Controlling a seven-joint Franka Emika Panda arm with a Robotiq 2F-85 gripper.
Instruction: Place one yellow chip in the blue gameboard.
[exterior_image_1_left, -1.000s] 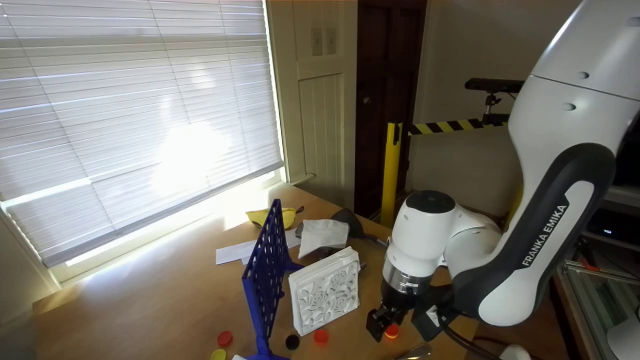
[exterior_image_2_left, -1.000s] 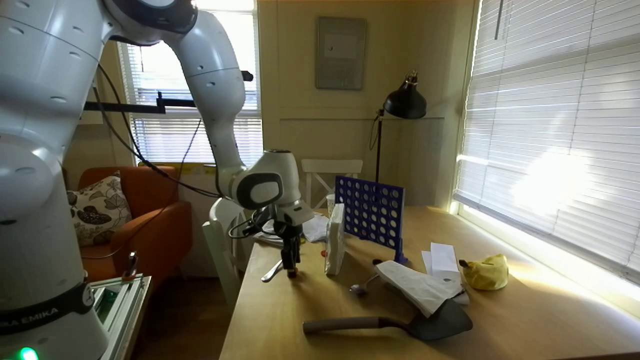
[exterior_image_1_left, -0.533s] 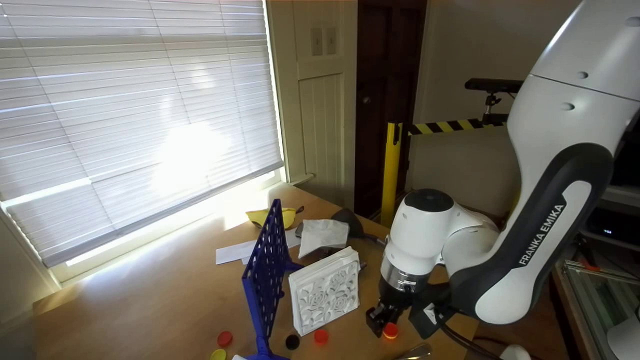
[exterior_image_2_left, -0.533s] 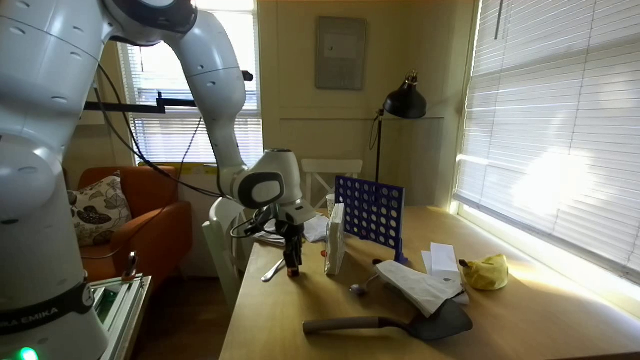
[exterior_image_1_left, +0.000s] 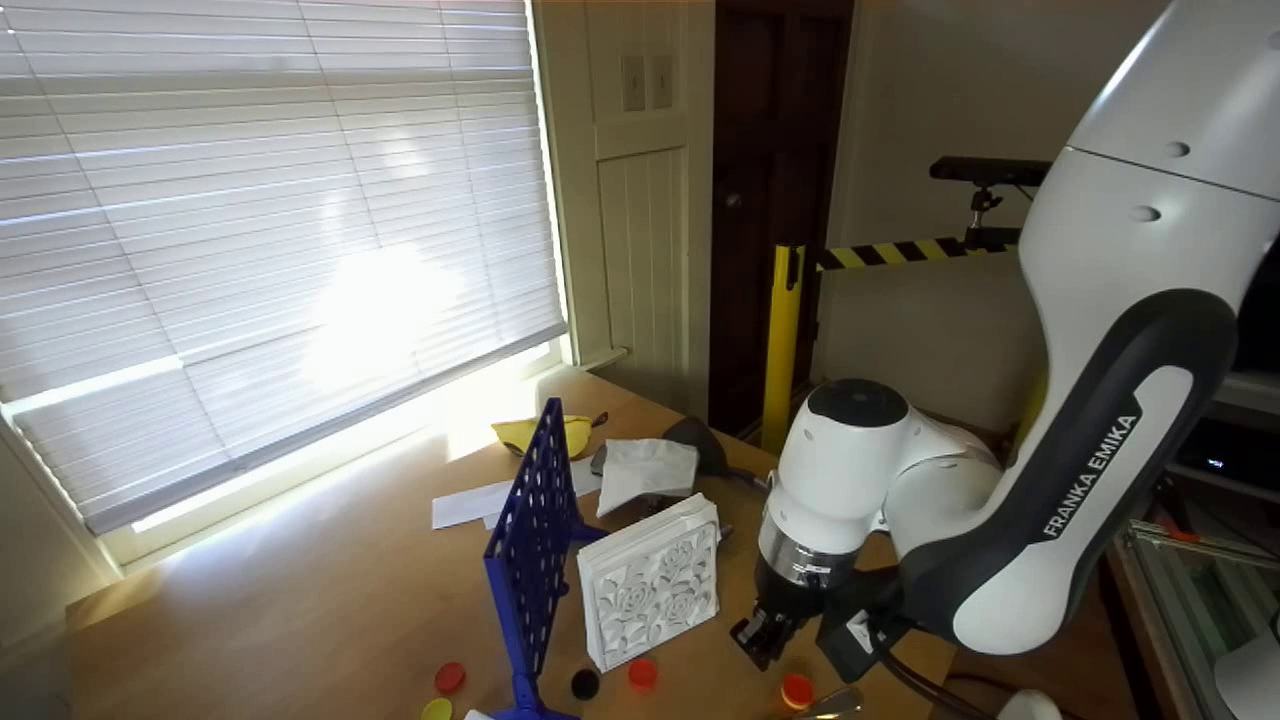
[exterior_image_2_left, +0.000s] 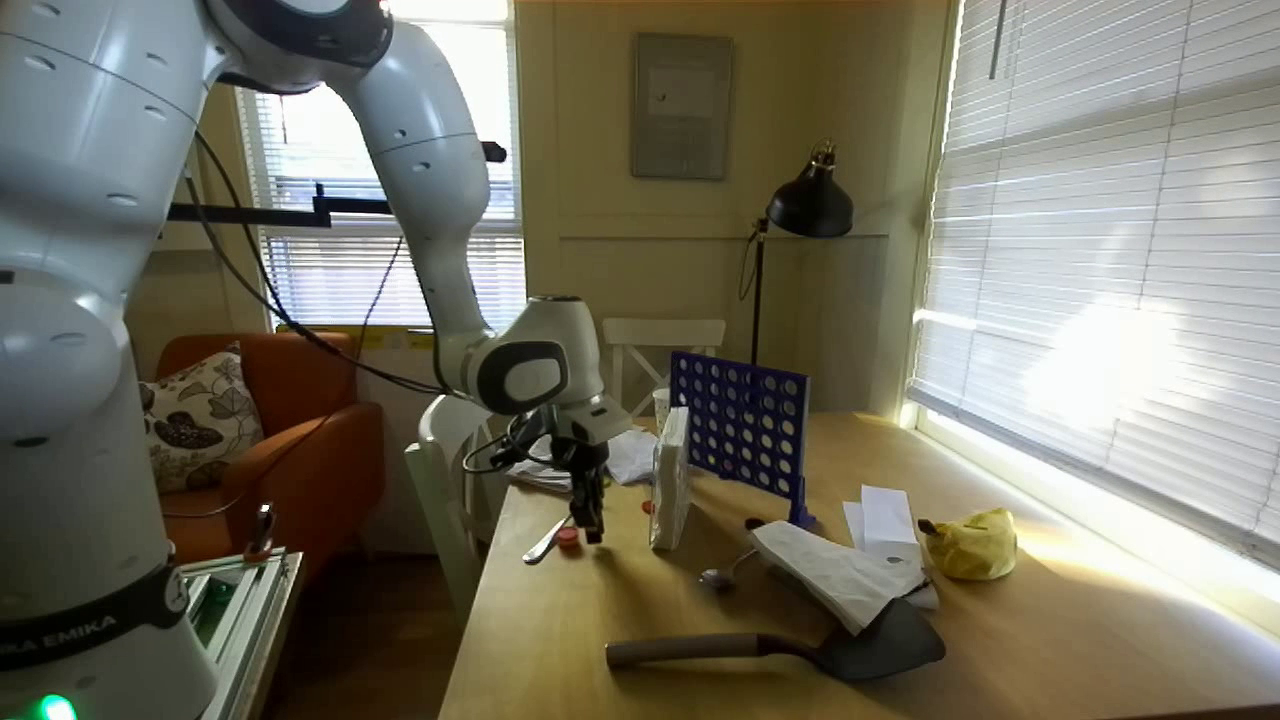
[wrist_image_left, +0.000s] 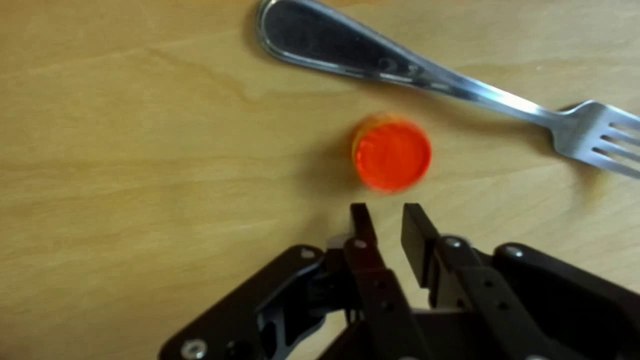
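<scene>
Shifted since the earlier frame, the red-topped stack (wrist_image_left: 392, 156) sits nearer the fork (wrist_image_left: 440, 80), apart from the gripper (wrist_image_left: 384, 215). One white carved box (exterior_image_1_left: 650, 590) stands between gripper and blue gameboard (exterior_image_1_left: 528, 550) in both exterior views. We see the stack just beyond the slightly parted fingers (wrist_image_left: 420, 245), upper middle of the wrist view, yellow under its red top. We count one lone yellow chip (exterior_image_1_left: 437, 710), lower left of an exterior view, far from the gripper, one black chip (exterior_image_1_left: 585, 684) and two red chips (exterior_image_1_left: 450, 677).
</scene>
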